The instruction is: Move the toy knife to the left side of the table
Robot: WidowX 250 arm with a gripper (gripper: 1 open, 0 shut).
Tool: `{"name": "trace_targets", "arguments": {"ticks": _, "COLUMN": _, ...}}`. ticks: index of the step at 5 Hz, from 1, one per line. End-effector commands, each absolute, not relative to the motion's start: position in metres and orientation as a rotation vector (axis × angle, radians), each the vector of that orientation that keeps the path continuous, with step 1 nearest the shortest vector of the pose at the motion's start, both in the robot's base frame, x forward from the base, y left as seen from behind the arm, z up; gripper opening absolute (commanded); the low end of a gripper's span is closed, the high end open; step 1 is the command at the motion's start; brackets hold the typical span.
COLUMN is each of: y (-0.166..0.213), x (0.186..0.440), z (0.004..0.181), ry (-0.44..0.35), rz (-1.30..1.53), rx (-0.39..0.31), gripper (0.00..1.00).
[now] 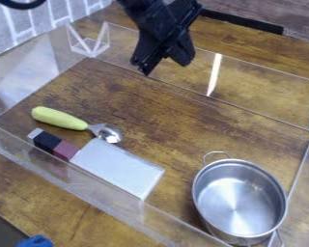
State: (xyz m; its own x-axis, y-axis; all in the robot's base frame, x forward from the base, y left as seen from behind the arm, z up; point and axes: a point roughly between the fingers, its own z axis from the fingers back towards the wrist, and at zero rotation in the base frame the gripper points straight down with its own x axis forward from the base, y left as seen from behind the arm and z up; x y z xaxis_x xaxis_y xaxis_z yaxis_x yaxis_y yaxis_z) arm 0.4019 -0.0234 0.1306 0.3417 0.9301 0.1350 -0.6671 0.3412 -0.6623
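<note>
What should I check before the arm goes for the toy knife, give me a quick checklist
1. Toy knife in view and uncovered: ok.
2. Gripper near the knife: not ok, it hangs apart over the far part of the table.
3. Jaws open for a grasp: not ok, shut.
4. Gripper empty: ok, nothing shows in it.
5. Knife free of neighbours: not ok, the spoon lies right against its blade.
6. Pot out of the way: ok, near right corner.

The dark wood-plank table [183,121] is edged by low clear walls. On it, near left, lies a spoon, just beside the flat grey toy knife; a steel pot [239,205] sits near right.
</note>
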Motion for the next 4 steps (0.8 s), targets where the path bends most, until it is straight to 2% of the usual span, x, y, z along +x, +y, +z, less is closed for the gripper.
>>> {"name": "trace_targets", "arguments": {"ticks": 1, "y": -0.038, "x": 0.407, "z": 0.136, "ry": -0.596, "rz": 1.06, "rx": -0.602, "gripper": 0.0}}
{"name": "trace_targets", "arguments": {"ticks": 2, "y": -0.03, "x": 0.413, "z": 0.124, "ry": -0.601, "rz": 1.027, "rx": -0.616, "gripper": 0.0}}
{"name": "trace_targets", "arguments": {"ticks": 4, "y": -0.011, "x": 0.413, "z": 0.108, "ry": -0.6, "rz": 1.022, "rx": -0.597, "gripper": 0.0}}
